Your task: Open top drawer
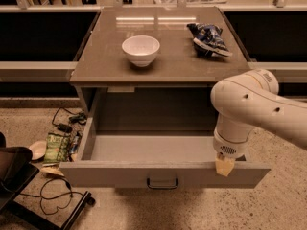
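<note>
A laboratory-style test area: a grey counter (163, 66) stood on a speckled floor (283, 205), loose cables (53, 194) and a snack packet (56, 147) lay beside it, and the gripper (224, 166) hung at the front rim of the open top drawer (110, 174).

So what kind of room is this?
Probably a kitchenette or lab: round white bowl and blue snack bag on a grey counter. The gripper sits at the front edge of the open grey top drawer.

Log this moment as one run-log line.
state: top drawer pulled out | gripper: at drawer front's top edge, right of handle
</note>
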